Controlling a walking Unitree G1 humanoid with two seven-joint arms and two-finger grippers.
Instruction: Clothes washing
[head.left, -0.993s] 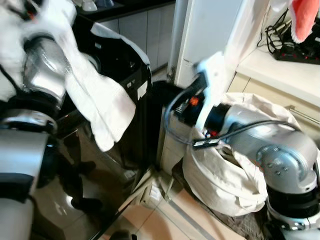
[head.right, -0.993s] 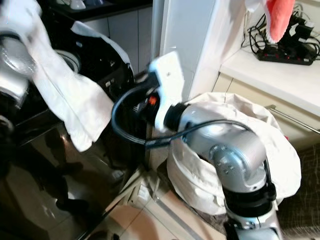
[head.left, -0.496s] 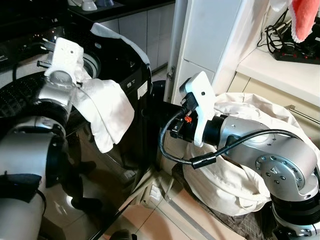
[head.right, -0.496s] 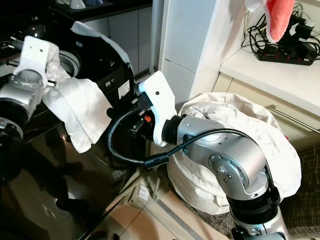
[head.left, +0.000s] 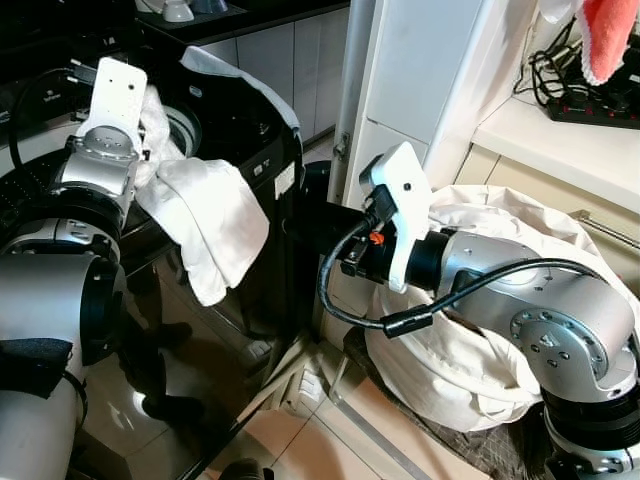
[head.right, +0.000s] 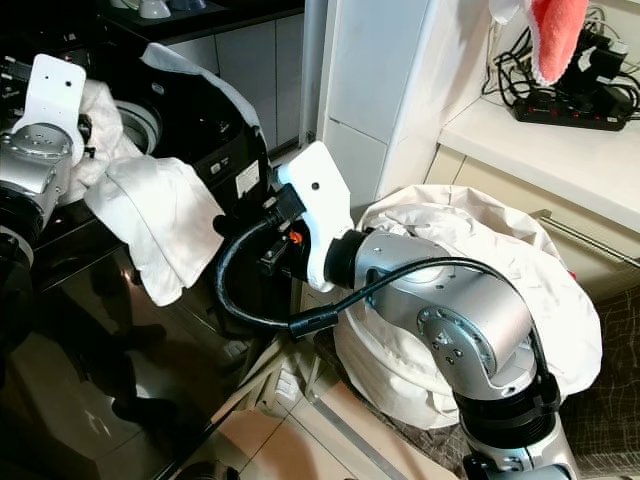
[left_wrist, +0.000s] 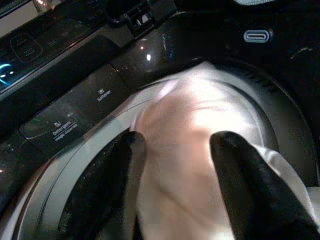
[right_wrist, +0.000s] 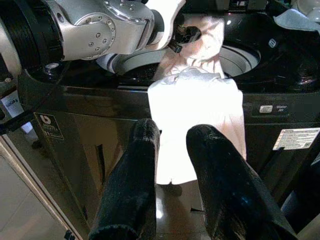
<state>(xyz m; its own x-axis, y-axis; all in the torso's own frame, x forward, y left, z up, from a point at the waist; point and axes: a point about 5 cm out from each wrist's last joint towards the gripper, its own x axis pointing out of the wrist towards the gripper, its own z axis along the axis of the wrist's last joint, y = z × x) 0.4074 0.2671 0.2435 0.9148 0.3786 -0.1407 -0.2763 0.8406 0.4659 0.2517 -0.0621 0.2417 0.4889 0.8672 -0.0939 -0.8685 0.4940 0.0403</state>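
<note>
Tiled floor runs between a glossy black washing machine on the robot's left and a white laundry bag slumped against the cabinets on its right. Nearest the camera, the right arm bends across in front of the bag; the right gripper holds nothing, its two black fingers a little apart and pointed at the machine's front. Beyond it a white cloth drapes over the rim of the machine, one part hanging down the black front panel and the other bunched up at the round drum opening. Farther back, the left gripper reaches over the drum, its fingers spread on either side of the bunched part and pressing into it; whether they truly pinch it I cannot tell.

The cloth looks light, limp and not slippery, so it should fold and sag wherever it is unsupported. The hanging part will likely drag the rest outward, so the bunched fabric near the rim seems the best place to take hold before lifting it in.

Behind, a counter carries a power strip.
</note>
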